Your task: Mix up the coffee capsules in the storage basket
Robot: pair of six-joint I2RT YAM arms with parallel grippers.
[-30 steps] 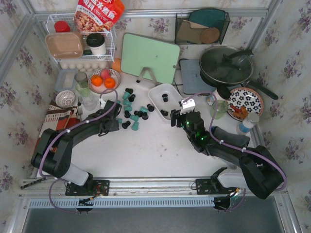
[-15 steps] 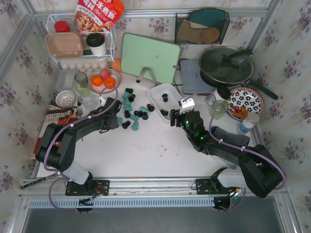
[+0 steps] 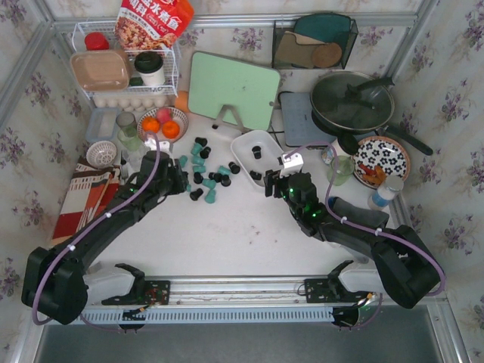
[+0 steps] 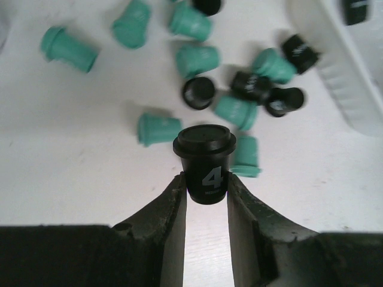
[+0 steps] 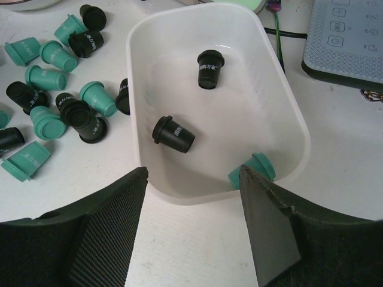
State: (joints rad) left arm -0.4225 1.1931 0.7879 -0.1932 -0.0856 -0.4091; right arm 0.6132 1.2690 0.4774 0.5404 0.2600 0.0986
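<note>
The white storage basket stands mid-table and holds two black capsules and one teal capsule. Several loose teal and black coffee capsules lie on the table left of it, and they also show in the left wrist view. My left gripper is at the left edge of that pile, shut on a black capsule marked "4". My right gripper is open and empty, its jaws spread across the near end of the basket.
A green cutting board leans behind the basket. A fruit bowl and wire rack stand at back left. A grey flat device, pan, glass and floral plate stand to the right.
</note>
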